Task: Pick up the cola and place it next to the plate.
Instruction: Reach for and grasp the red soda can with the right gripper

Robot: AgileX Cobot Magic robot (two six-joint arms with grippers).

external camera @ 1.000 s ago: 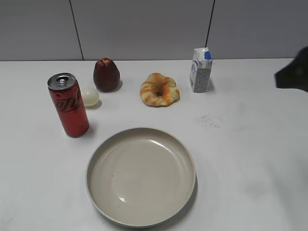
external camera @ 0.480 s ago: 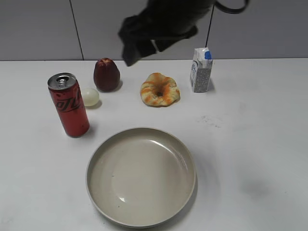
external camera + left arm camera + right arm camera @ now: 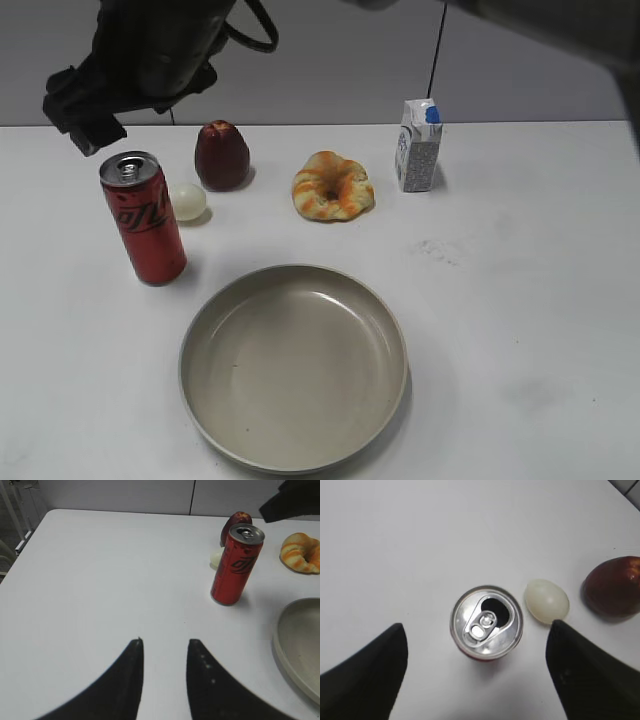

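The cola [image 3: 144, 218], a tall red can with a silver top, stands upright on the white table, left of the plate [image 3: 186, 372] and apart from it. My right arm reaches across from the right, and its gripper [image 3: 85, 122] hangs above and just behind the can. In the right wrist view the cola's top [image 3: 487, 621] lies straight below the right gripper [image 3: 477, 625], whose jaws are wide open on either side and do not touch it. My left gripper [image 3: 164, 641] is open and empty over bare table, with the cola [image 3: 236, 565] ahead to its right and the plate's rim [image 3: 278, 635] at the right edge.
Behind the can are a white egg [image 3: 187, 201] and a dark red fruit [image 3: 221, 155]. A bread ring [image 3: 332, 186] and a small white-and-blue carton [image 3: 417, 146] stand at the back. The egg [image 3: 546, 601] lies close beside the can.
My right arm has swept from the right edge across the back of the table to the left and now hangs over the cola. The objects have not moved.
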